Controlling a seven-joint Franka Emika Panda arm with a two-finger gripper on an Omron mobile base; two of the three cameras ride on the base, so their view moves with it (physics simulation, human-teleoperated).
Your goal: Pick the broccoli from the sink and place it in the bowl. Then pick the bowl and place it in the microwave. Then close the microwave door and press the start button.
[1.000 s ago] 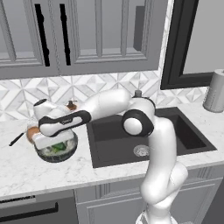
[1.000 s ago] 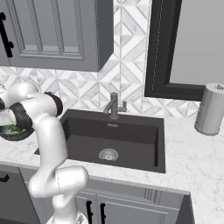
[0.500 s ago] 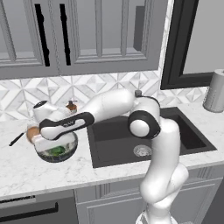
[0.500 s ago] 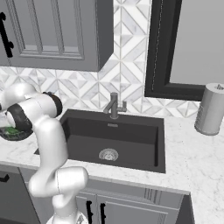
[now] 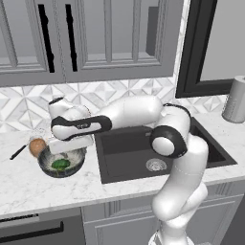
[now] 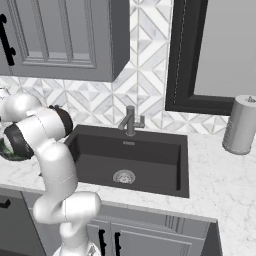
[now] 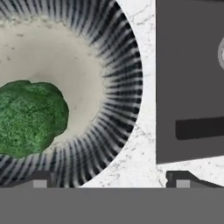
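One small green lumpy broccoli floret (image 7: 30, 117) lies inside the wide round bowl (image 5: 48, 166), dark blue-grey striped outside and pale speckled grey inside. Floret rests on the bowl's pale floor, touching nothing else. Bowl stands upright on the white marbled counter (image 5: 28, 191), near the left edge of the large rectangular dark grey sink (image 6: 131, 160), apart from the basin rim.

White arm's two-finger gripper (image 7: 109, 179) hangs just above the bowl. Its dark fingertips (image 7: 41, 178) stand spread wide: one over the bowl's striped wall, the other over bare counter between bowl and sink. Nothing between them, nothing pinched.

Round brown-orange item with a black handle (image 5: 36, 146) sits on the counter just behind the bowl's left side; whether they touch, cannot tell.

Sink basin holds a round metal drain (image 6: 124, 176); grey metal faucet (image 6: 130, 120) rises at its back edge. Grey cylindrical canister (image 6: 241, 125) stands on the counter toward the right back corner, well apart from the bowl. Grey panelled wall cabinets (image 5: 110, 38) hang above.
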